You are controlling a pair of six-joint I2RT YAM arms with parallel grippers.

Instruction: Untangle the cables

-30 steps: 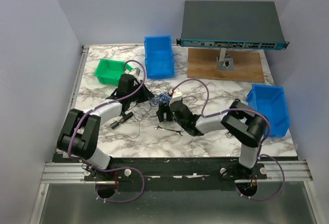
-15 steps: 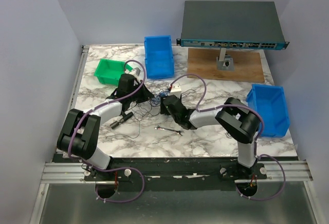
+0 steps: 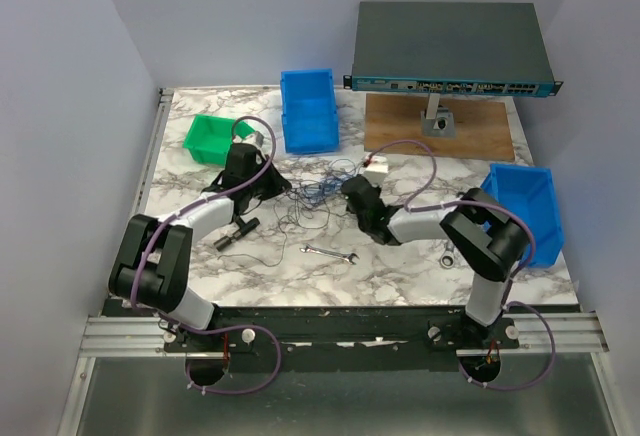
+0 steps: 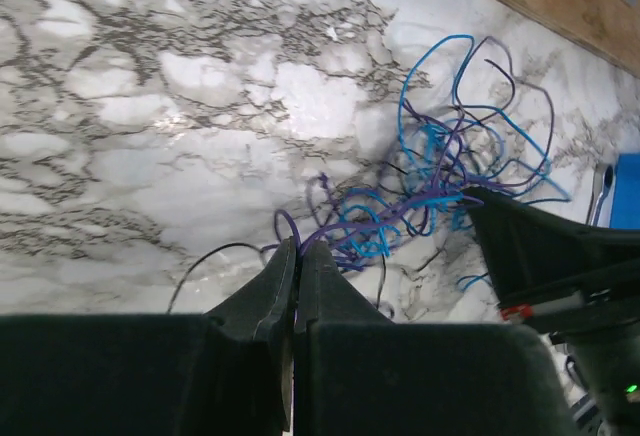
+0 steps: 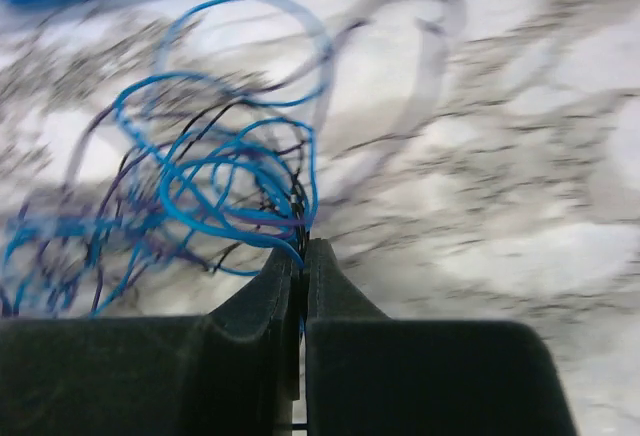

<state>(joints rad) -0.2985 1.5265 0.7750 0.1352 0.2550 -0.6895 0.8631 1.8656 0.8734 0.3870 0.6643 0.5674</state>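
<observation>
The cables are a tangle of thin blue, black and purple wires spread on the marble table between my two grippers. My left gripper is at the tangle's left edge. In the left wrist view it is shut, with purple and blue strands running out from between its tips. My right gripper is at the tangle's right edge. Seen from the right wrist, it is shut on blue and black strands. One loose black wire trails toward the near edge.
A small silver wrench lies near the tangle. A black cylinder lies by the left arm. Behind are a green bin and a blue bin. Another blue bin sits right. A network switch stands over a wooden board.
My right gripper has gone from open to shut on the strands and moved right and back, drawing the tangle out wider. The left gripper stayed shut and shifted slightly left.
</observation>
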